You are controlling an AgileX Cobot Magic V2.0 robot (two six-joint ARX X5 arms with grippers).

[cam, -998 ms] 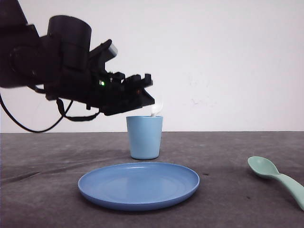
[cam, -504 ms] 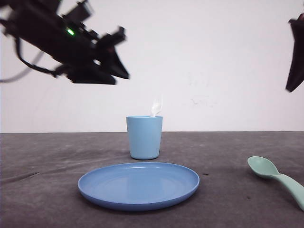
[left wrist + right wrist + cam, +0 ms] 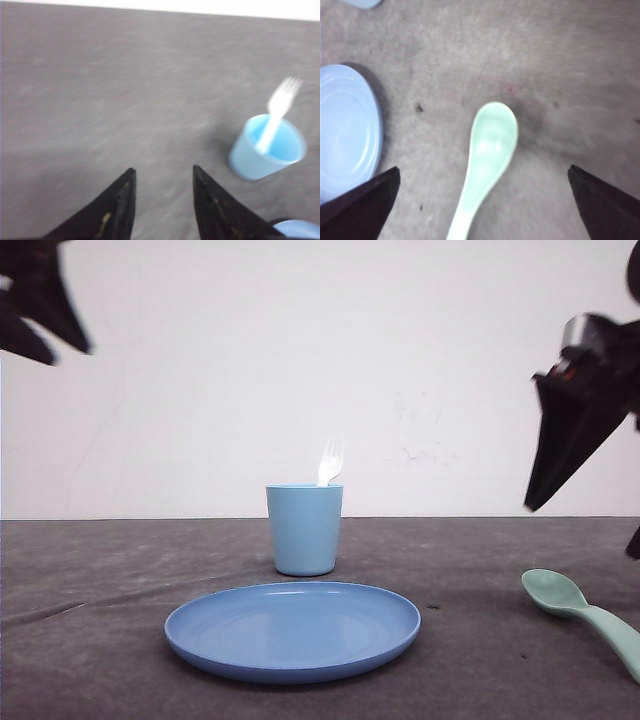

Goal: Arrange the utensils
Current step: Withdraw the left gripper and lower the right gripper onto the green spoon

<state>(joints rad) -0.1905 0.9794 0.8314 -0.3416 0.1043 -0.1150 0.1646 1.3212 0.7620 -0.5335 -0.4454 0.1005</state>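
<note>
My right tool (image 3: pixel 482 210) hangs spread wide over the spoon (image 3: pixel 487 152): light, stiff, probably slick plastic; I'd pinch its narrow handle.

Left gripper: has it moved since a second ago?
Yes. The left gripper has pulled up and to the left, away from the blue cup, where the fork now stands.

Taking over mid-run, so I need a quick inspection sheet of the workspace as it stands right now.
Surface: dark grey table, a few small specks.
Job's things: white fork standing in the blue cup, tines up; mint spoon lying flat on the table, right of the blue plate.
Clutter: nothing seen.
Grippers: left gripper open, empty, raised; right gripper open wide above the spoon.
Cables: nothing seen.
Surroundings: plain white wall.
</note>
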